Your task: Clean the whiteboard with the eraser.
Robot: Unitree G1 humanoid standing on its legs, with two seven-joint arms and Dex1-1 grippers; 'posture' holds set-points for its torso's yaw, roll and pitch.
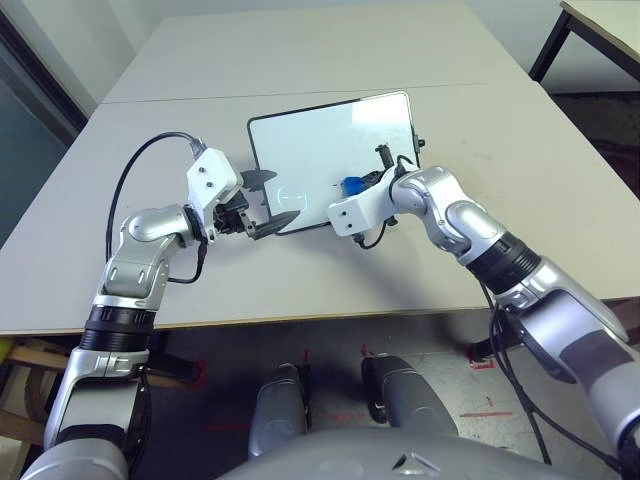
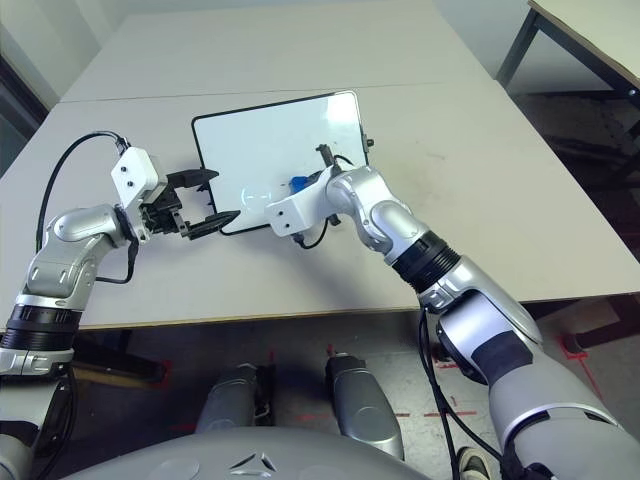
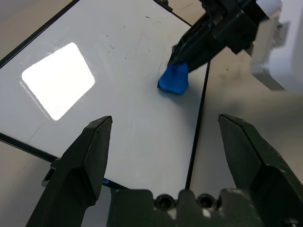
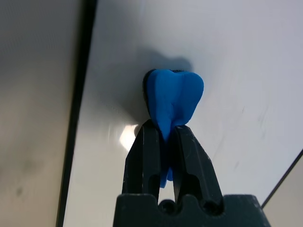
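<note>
Left gripper (image 1: 262, 203) sits at the near-left corner of the whiteboard (image 1: 310, 150). Fingers spread wide; nothing between them. One black finger lies over the board's left edge, the other over its near edge, so the corner falls inside the gap. Cannot tell whether either finger touches the frame. A black cable (image 1: 130, 180) loops from the white wrist housing out over the table (image 1: 520, 150) and back to the forearm.

Whiteboard lies flat on the grey table, about mid-table, turned slightly so its far-right corner points away. Thin black frame, rounded corners. White surface with a bright window reflection toward the far right. A faint pale ring mark (image 1: 292, 194) shows near the near edge, left of centre. A few very fine dark specks on the surface, seen from the left wrist.

Eraser (image 4: 171, 97), bright blue, is on the board's near-right part, close to the near frame edge. It is squeezed so the free end bulges into two lobes, and that end is pressed against the white surface.

Right gripper (image 4: 163, 142) comes in from the near right, angled down toward the board. Fingers pinched narrow, clamped on the eraser's rear end. The silver right forearm runs back toward the near-right table edge.

A second table's corner (image 1: 610, 20) stands far right.
</note>
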